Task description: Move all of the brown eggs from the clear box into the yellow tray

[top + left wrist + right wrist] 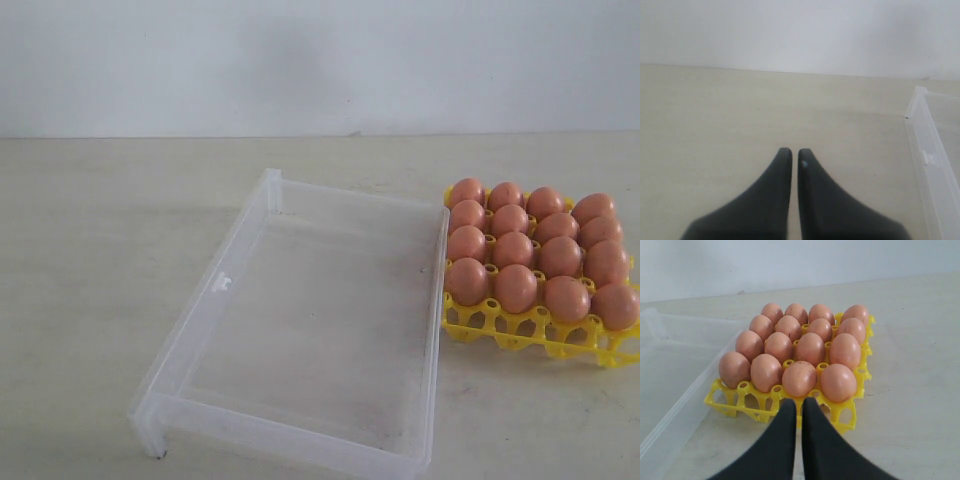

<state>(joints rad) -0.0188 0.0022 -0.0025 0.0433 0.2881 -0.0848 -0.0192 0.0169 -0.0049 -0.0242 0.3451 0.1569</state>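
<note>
Eggs [530,255], sixteen by the count, sit in four rows in the yellow tray [520,338], which stands on the surface [90,250] touching or just beside the long wall of the clear box [310,310]. No egg shows in the box, so the moving looks finished, and the step in hand reads as the end of the job rather than another pick. The right gripper [798,402] hangs well back from the tray's front edge, its tips pointing at the gap between two front-row eggs but apart from them, jaws together and holding nothing. The left gripper [795,152] is on the far side of the box from the tray, over bare surface, jaws likewise pressed together and empty. Neither arm appears in the exterior view. If anything is called for next, it is likely only a check that every egg is seated in its cell.
</note>
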